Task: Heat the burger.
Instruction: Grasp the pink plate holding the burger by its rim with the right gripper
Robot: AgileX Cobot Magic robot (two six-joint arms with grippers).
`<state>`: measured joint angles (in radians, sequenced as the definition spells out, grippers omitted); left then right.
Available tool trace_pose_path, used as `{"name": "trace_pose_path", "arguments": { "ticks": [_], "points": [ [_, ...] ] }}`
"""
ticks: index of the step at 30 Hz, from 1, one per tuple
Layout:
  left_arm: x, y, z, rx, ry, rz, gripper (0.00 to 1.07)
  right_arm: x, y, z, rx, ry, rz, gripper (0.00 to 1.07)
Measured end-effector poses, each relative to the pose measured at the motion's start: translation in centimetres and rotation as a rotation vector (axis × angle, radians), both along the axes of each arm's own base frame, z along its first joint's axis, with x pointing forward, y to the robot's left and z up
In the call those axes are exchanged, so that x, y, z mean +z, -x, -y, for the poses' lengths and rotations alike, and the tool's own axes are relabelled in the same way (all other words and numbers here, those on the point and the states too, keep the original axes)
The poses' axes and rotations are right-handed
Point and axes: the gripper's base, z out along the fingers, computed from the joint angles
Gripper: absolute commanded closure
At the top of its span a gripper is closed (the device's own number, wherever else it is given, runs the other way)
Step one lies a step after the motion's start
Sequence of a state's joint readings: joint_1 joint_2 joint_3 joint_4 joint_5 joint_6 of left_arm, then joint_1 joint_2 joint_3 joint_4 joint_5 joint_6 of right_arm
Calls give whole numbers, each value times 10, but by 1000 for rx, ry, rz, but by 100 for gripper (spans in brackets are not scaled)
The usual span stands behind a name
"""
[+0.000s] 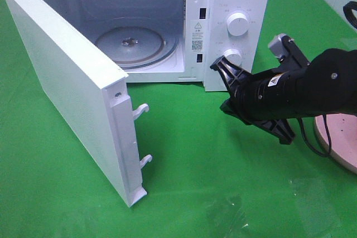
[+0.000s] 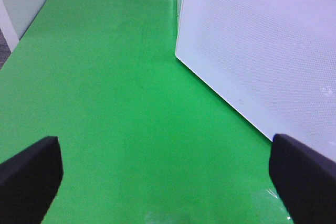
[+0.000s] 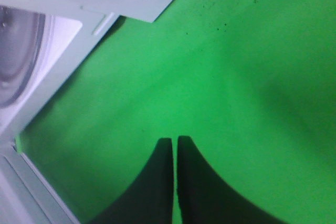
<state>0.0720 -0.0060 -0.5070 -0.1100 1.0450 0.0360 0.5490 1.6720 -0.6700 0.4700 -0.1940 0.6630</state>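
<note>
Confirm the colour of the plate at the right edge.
Pale pink. The plate shows best in the exterior high view.

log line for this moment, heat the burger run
microwave door: open | turntable: bare | burger: not in view | right gripper: shut, empty, near lower knob | left gripper: open, empty | pink plate: far right

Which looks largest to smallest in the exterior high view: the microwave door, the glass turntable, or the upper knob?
1. Microwave door: largest, partly because it swings toward the camera.
2. Glass turntable.
3. Upper knob: clearly smallest.
</note>
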Motion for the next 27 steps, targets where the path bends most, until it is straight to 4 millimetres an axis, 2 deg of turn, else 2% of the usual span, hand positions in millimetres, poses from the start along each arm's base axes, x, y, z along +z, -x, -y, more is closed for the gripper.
{"name": "trace_pose_path", "arguments": {
  "ticks": [1, 5, 8, 13, 21, 25, 27],
  "points": [
    [0, 0, 0, 0, 0, 0, 5, 0, 0, 0, 0, 0, 0, 104],
    [0, 0, 0, 0, 0, 0, 5, 2, 3, -4, 200, 140, -46, 103],
    [0, 0, 0, 0, 0, 0, 5, 5, 1, -4, 260, 182, -58, 103],
    [0, 0, 0, 0, 0, 0, 5, 13, -6, 2, 445, 340, -135, 101],
    [0, 0, 0, 0, 0, 0, 5, 23, -8, 12, 640, 533, -241, 99],
    [0, 0, 0, 0, 0, 0, 5, 25, -6, 17, 735, 625, -288, 94],
    [0, 0, 0, 0, 0, 0, 5, 27, -3, 21, 794, 682, -319, 85]
  ]
}}
